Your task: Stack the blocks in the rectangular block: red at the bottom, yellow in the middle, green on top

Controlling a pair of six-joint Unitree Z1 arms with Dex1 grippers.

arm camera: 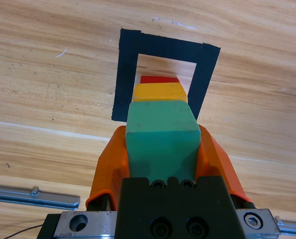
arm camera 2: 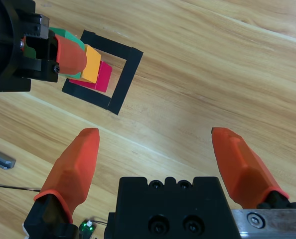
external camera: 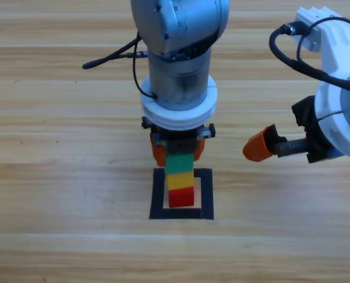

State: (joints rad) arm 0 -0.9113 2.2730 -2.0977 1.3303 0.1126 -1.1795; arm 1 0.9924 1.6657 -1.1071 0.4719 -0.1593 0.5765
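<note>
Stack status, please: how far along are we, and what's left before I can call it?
Red cube sits inside the tape outline, with the yellow cube on it. In hand: the left gripper is shut on the green cube, set atop yellow. Left: open and pull clear. The right gripper waits open off to the side.

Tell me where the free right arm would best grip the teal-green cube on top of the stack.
Probably nowhere yet. The small matte teal-green cube sits atop the yellow cube and red cube, but the left tool is shut on two opposite side faces. Once released, come straight down and pinch those same flat faces; the open right tool waits aside.
</note>
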